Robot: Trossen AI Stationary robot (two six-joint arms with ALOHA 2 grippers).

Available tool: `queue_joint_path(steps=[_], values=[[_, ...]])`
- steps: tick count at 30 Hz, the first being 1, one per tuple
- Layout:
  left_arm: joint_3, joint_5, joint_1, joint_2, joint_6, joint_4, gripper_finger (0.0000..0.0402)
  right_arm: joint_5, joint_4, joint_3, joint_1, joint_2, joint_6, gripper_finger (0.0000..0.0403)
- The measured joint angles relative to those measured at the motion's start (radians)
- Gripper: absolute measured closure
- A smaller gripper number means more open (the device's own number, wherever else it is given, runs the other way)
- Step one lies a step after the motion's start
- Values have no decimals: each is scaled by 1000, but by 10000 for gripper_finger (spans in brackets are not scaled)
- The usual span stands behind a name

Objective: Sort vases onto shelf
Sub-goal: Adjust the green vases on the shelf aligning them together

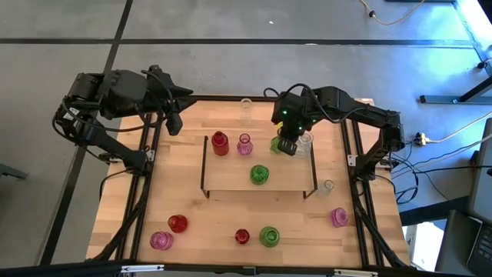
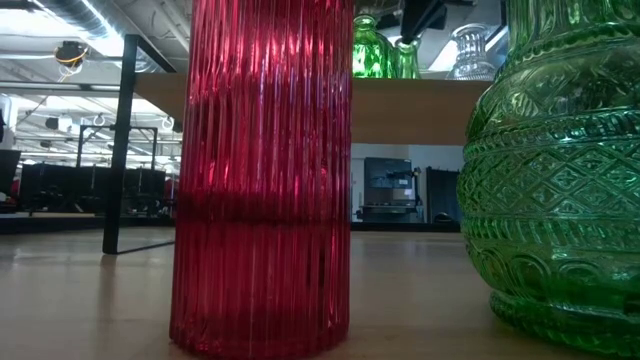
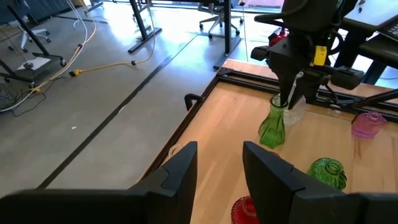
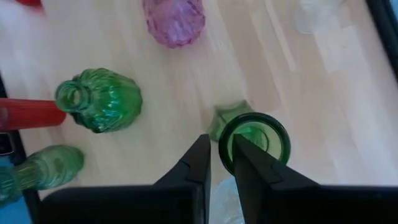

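Right tool (image 4: pixel 221 163) down over the tall green vase (image 4: pixel 252 140) at the back right of the shelf (image 1: pixel 231 181), fingers a little apart, one inside the mouth and one outside, pinching the rim or just letting go — can't tell which. Probably light, hard, slippery and easy to break, so best held softly by the rim or thin neck and kept upright. Left tool (image 3: pixel 217 171) half open and empty, waiting above the bench's (image 1: pixel 207 223) left back corner; seen from there, the green vase's whole shape, thin neck and wide foot, while looking down past the right tool shows only its round mouth and part of its foot.
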Motion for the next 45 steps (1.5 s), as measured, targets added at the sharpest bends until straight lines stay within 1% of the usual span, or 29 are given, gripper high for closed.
queue_joint_path(steps=[5, 12, 19, 22, 28, 31, 34, 42, 45], values=[[0, -1, 0, 0, 0, 0, 280, -43, 4, 0, 0, 0, -1, 354], [0, -2, 0, 0, 0, 0, 280, -64, 58, 0, 0, 0, -3, 354], [0, -2, 0, 0, 0, 0, 280, -73, 70, 0, 0, 0, -3, 354], [0, -2, 0, 0, 0, 0, 280, -100, 93, 0, 0, 0, -3, 354], [0, -2, 0, 0, 0, 0, 280, -116, 110, 0, 0, 0, -3, 354], [0, -2, 0, 0, 0, 0, 280, -115, 107, 0, 0, 0, -1, 354], [0, -2, 0, 0, 0, 0, 280, -85, 104, 0, 0, 0, 4, 354], [0, -2, 0, 0, 0, 0, 280, -87, 138, 10, 0, 0, 40, 354], [0, -2, 0, 0, 0, 0, 280, -33, 130, 46, 0, -1, 68, 354]])
